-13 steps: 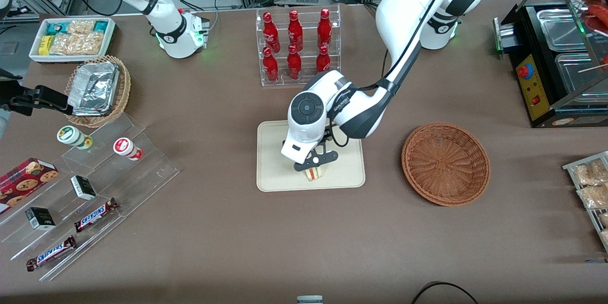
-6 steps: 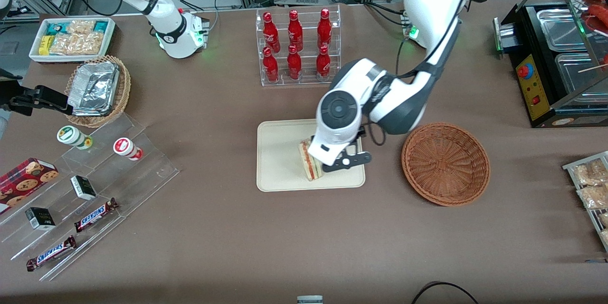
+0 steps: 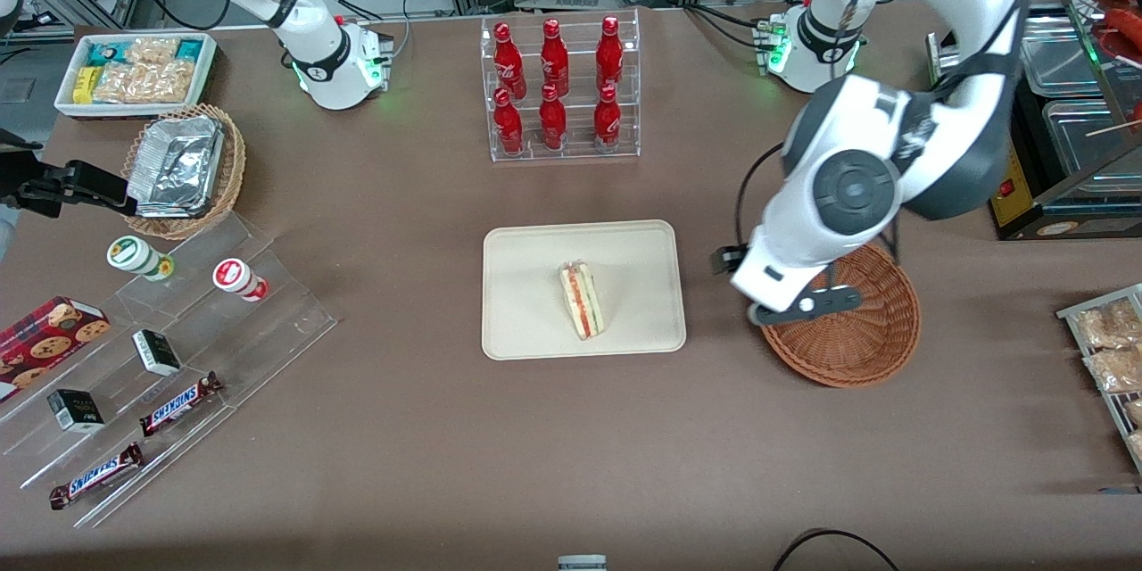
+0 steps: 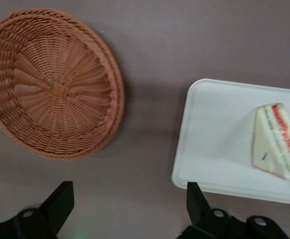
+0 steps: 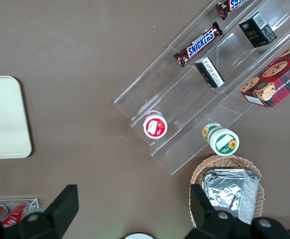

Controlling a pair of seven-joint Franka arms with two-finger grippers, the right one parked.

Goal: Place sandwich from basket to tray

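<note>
The sandwich (image 3: 581, 301), a pale wedge with red and green stripes, lies on the cream tray (image 3: 526, 259) at the table's middle, nothing touching it. The wrist view shows that sandwich (image 4: 275, 142) on the tray (image 4: 214, 129), with the empty reddish-brown basket (image 4: 50, 84) beside it. My gripper (image 3: 803, 305) hangs high over the basket (image 3: 856, 339) rim nearest the tray. The gripper (image 4: 127, 199) is open, its fingers wide apart with only bare table between them.
A clear rack of red bottles (image 3: 558, 89) stands farther from the camera than the tray. Toward the parked arm's end are a stepped acrylic shelf (image 3: 178, 348), a tan wicker basket with foil (image 3: 183, 169) and a white snack bin (image 3: 134, 71). A black appliance (image 3: 1044, 107) is at the working arm's end.
My gripper let go of the sandwich on the tray, then rose and swung away to above the basket's rim. The sandwich stays on the tray.
</note>
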